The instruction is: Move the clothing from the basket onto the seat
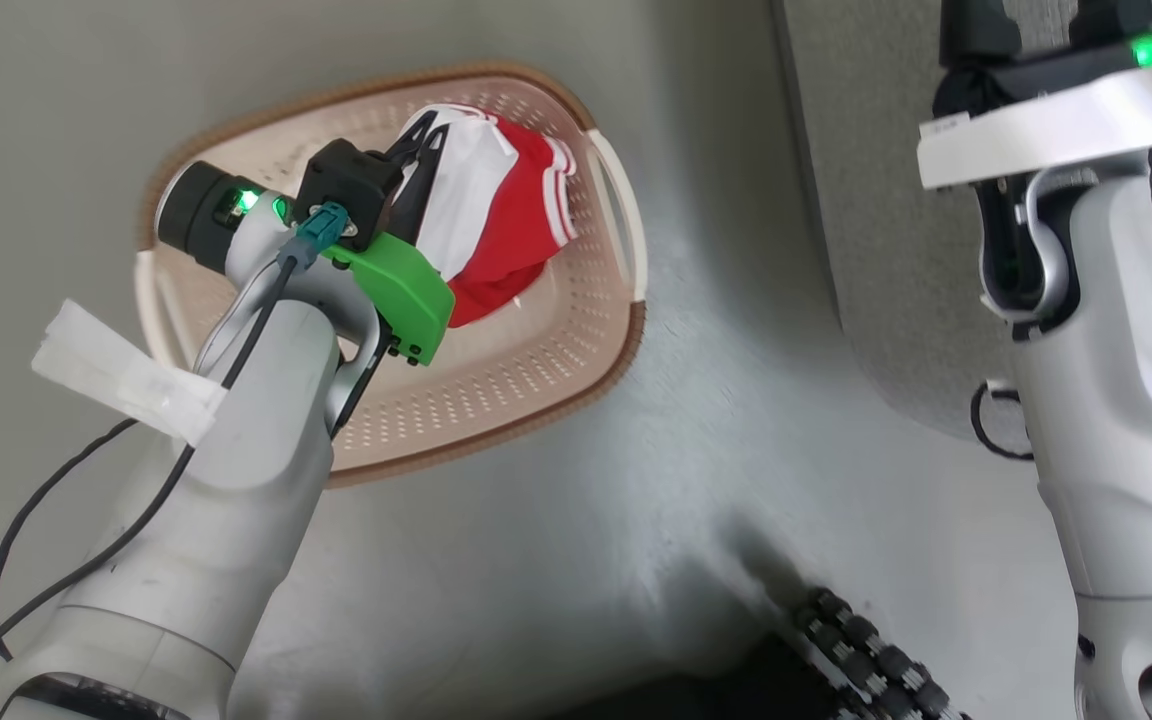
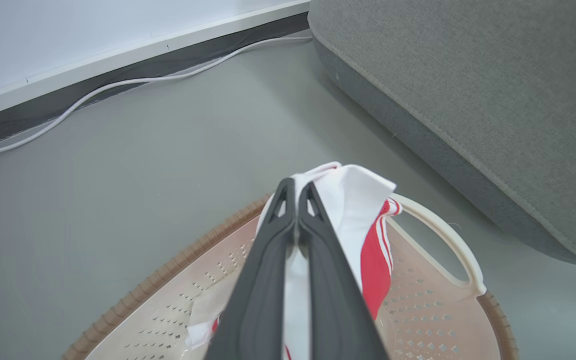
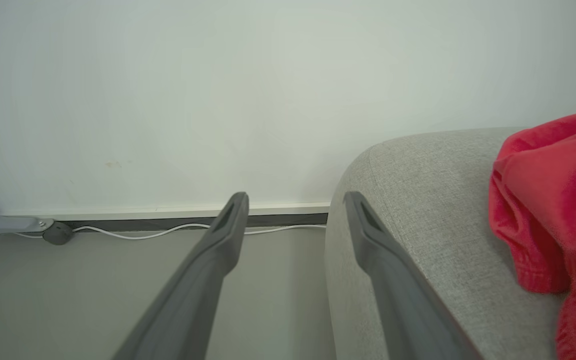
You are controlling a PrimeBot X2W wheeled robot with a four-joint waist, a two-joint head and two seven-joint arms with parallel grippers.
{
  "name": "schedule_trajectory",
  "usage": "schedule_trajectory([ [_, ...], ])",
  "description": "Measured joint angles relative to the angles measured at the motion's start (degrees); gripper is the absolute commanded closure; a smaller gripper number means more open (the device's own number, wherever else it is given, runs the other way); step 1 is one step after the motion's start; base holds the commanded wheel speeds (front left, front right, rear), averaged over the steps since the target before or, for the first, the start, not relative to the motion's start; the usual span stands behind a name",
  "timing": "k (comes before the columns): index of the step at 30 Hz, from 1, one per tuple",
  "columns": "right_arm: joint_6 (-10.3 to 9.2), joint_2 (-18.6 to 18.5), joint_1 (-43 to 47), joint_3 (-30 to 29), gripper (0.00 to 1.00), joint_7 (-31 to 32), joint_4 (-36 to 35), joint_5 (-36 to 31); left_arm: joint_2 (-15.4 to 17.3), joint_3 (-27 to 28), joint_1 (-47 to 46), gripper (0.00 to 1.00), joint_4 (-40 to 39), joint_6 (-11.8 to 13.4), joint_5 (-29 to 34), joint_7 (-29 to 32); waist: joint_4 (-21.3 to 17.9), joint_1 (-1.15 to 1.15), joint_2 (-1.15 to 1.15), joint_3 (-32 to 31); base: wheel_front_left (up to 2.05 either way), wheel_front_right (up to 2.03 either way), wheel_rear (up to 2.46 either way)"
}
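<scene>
Head view: we list the left gripper (image 1: pixel 423 135) closed on red-and-white clothing (image 1: pixel 496 215) over the basket (image 1: pixel 536 390), which stands on grey floor (image 1: pixel 556 560) near the seat (image 1: pixel 866 250).
Left wrist view: white cable (image 2: pixel 118 87) along the wall (image 2: pixel 68 30); bare floor between basket and seat.
Right wrist view: right gripper (image 3: pixel 295 200) open, empty, at the seat's edge; red garment (image 3: pixel 553 210) on the seat.

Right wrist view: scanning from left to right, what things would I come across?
Small dark floor fitting → the two dark fingers → grey seat → red clothing lying on it.
</scene>
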Motion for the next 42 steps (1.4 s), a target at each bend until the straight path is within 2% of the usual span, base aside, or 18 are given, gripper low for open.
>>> schedule_trajectory([
  [25, 0.01, -0.93, 14.35, -4.3, 0.0, 0.0, 4.68, -0.22, -0.62, 2.0, 5.04, 1.0, -8.61, 0.0, -4.01, -0.02, 9.9, 0.0, 0.0, -20.14, 0.0, 0.0, 0.0],
  [37, 0.78, -0.64, 21.48, -3.82, 0.0, 0.01, 7.62, -0.45, -0.69, 2.36, 9.42, 1.0, -8.72, 0.0, -6.54, -0.02, 13.17, 0.0, 0.0, -30.22, 0.0, 0.0, 0.0],
  [42, 1.78, -0.36, 23.71, -2.43, 0.0, 0.01, 9.43, -0.93, -0.7, 2.31, 11.71, 1.0, -7.93, 0.0, -7.35, -0.02, 14.11, -0.01, 0.0, -34.43, 0.0, 0.0, 0.0],
])
